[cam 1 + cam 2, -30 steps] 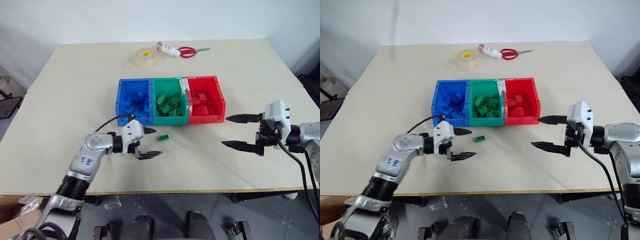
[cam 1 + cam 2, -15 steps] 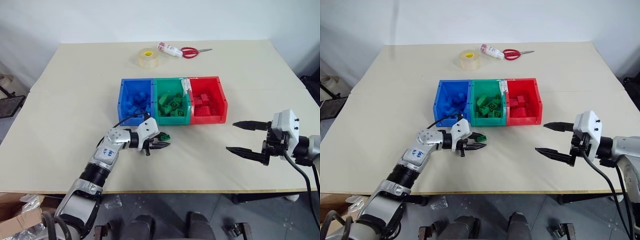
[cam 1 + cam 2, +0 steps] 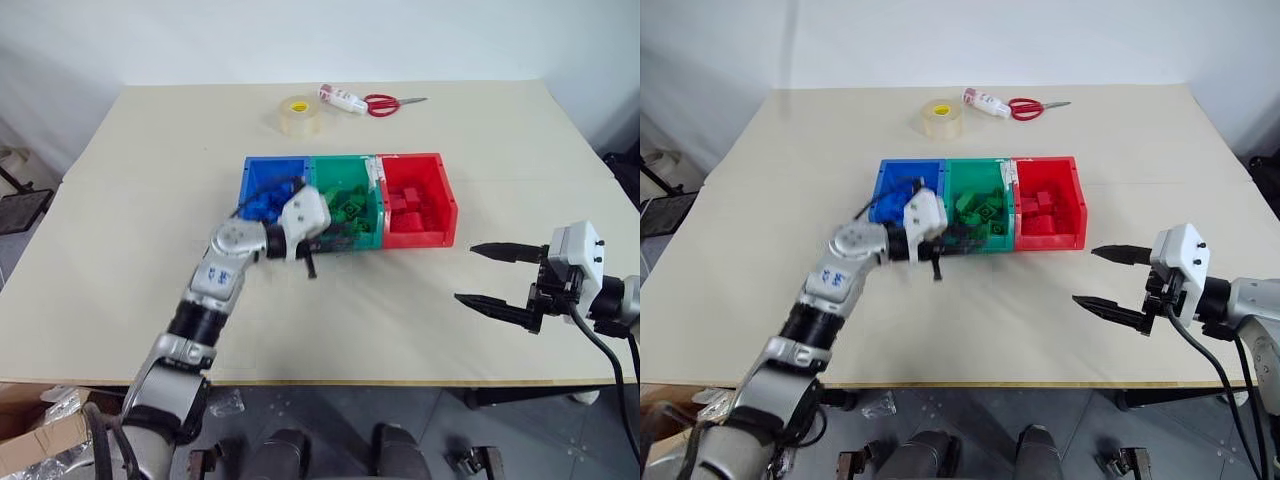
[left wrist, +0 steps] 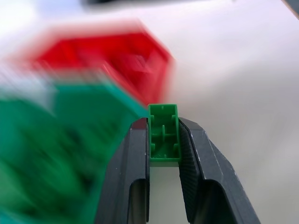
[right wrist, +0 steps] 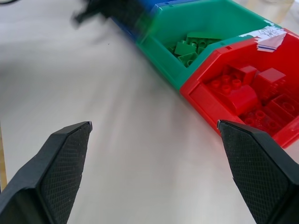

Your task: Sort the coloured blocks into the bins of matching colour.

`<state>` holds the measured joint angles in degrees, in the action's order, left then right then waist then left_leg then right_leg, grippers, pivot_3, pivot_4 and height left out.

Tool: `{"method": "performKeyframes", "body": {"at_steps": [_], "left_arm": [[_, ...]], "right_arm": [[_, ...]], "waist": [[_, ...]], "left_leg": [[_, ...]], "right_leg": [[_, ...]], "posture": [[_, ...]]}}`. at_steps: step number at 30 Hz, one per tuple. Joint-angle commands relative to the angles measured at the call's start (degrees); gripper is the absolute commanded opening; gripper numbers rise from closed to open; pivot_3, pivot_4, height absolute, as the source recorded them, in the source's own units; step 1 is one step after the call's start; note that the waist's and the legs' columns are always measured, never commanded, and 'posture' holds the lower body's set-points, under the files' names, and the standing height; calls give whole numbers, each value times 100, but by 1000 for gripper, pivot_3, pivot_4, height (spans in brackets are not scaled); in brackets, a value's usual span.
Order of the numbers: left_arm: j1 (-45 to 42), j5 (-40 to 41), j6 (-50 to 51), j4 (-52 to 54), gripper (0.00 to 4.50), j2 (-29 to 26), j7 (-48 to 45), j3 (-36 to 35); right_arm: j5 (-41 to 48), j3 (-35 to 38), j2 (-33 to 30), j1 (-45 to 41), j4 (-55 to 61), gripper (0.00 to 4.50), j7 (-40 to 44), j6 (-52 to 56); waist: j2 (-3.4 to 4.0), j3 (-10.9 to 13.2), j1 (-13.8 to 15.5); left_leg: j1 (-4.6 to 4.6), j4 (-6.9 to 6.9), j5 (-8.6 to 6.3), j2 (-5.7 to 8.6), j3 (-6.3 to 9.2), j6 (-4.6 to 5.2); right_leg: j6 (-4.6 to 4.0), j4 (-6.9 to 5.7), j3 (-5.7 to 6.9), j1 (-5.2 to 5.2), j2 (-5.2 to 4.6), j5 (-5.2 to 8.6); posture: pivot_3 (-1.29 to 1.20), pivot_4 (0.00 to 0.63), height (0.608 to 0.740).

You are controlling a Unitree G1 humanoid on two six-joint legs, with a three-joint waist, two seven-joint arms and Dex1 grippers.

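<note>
A green block (image 4: 164,136) is pinched between the fingers of the left gripper (image 4: 163,140), carried at the near wall of the green bin (image 3: 362,238) so it can be dropped in. The right gripper (image 3: 494,277) is held wide and empty, well apart, keeping clear.

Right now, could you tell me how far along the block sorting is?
Nearly finished. The blue bin, green bin and red bin already hold matching blocks, and no loose block shows on the table. In hand: the left gripper is shut on a green block by the green bin. Left: dropping it in. The right gripper waits open.
</note>
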<state>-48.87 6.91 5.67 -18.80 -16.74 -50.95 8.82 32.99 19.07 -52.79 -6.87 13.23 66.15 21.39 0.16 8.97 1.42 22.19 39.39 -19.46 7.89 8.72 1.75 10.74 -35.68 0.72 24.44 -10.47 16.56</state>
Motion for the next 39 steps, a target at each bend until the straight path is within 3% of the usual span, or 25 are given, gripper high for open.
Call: {"method": "performKeyframes", "body": {"at_steps": [1, 2, 3, 13, 19, 22, 26, 30, 39], "left_arm": [[-649, -247, -200, -888, 474, 66, 827, -299], [-839, -381, -215, -1215, 474, 62, 1068, -311], [-950, -455, -233, -1435, 1232, 56, 1204, -305], [-1068, -127, -759, -1742, 4364, 70, 521, -435], [-512, 661, -348, -643, 4453, -428, -647, -728], [270, 1554, 521, 455, 4453, -1147, -1369, -1180], [1223, 2104, 1184, 1092, 4453, -2041, -1688, -1771], [2301, 2109, 649, 896, 4453, -2757, -2384, -2209], [2810, 2114, 318, 753, 4453, -2846, -2094, -2616]], "right_arm": [[88, 197, -55, -83, 103, 4500, -43, -46], [82, 183, -49, -108, 90, 4500, -51, -61], [79, 172, -45, -123, 84, 4500, -58, -70], [38, 101, -54, -300, -26, 4500, -49, -95], [-32, -68, -123, -586, -319, 4500, 189, -182], [-180, -241, -255, -869, -752, 4500, 506, -339], [-377, -489, -393, -1261, -1364, 4500, 914, -572], [-740, -832, -455, -1732, -2212, 4500, 1324, -980], [-1167, -1219, -294, -2553, -3513, 4500, 1727, -1585]], "waist": [[0, 0, -2], [-1, 0, -2], [-1, 1, -12], [-8, 5, -7], [-7, 4, -69], [-5, 3, -201], [-4, 3, -292], [1, 1, -302], [3, 2, -170]], "left_leg": [[0, -1, 0, 0, 0, 0], [0, -1, 0, -1, 0, 0], [0, -1, 0, -1, -1, 0], [1, -3, 0, 1, -1, 0], [1, -7, 0, -1, -1, 0], [-2, -15, 0, -3, 1, 0], [-7, -19, 0, -3, 20, 0], [-13, -21, -1, -1, 19, 0], [-11, -16, -1, 6, 26, 0]], "right_leg": [[0, 0, 0, 0, 1, 0], [0, 0, 1, 0, 2, 0], [0, 0, 1, 0, 3, 0], [2, -3, 0, 5, 1, -1], [2, -7, -1, 11, 1, -1], [2, -11, -1, 14, 1, -1], [2, -15, -2, 21, 4, -1], [1, -13, -3, 18, 2, -1], [0, -8, -2, 11, 0, -1]], "posture": [[0, 150, 740], [0, 150, 740], [0, 150, 740], [0, 150, 740], [0, 150, 740], [0, 150, 740], [0, 150, 740], [0, 150, 740], [0, 150, 740]]}}
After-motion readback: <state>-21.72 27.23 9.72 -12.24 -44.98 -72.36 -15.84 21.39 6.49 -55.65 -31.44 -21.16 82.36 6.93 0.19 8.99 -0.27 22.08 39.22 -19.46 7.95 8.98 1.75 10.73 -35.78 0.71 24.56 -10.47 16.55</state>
